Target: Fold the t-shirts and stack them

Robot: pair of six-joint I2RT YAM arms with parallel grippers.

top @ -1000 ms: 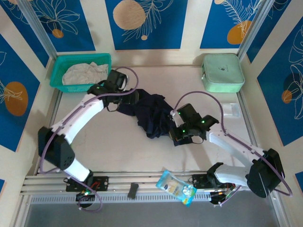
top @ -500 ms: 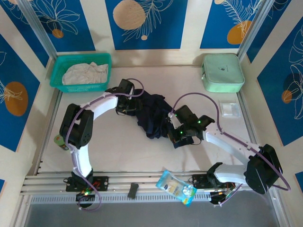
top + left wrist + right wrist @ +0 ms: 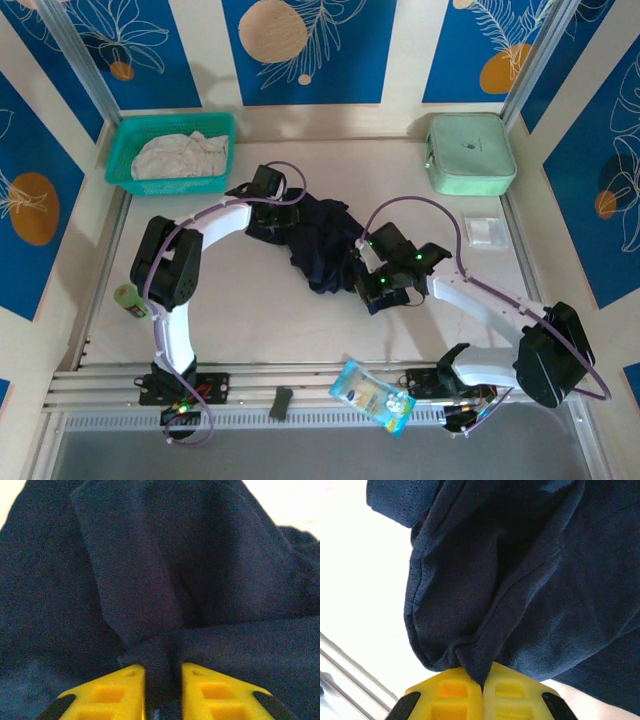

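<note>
Two shirts in sight. Navy t-shirt (image 3: 322, 243) lies bunched mid-counter (image 3: 250, 310), between the two arms. Collar, sleeves and hem cannot be told apart in the heap, so no facing to record. Its long axis runs diagonally, far-left to near-right in the top view.

Left fingers (image 3: 127, 690) stand slightly apart, a ridge of navy cloth pinched in the gap, at the heap's far-left end. The bottom edge of the wrist view cuts them off. Right fingers (image 3: 462, 692) are pressed together on a fold at the near-right end.

Off-white t-shirt (image 3: 178, 156) sits crumpled in the teal basket (image 3: 114, 170) at the far-left corner, its shape unreadable. Mint-green case (image 3: 470, 153) sits far right, well apart from the heap.
</note>
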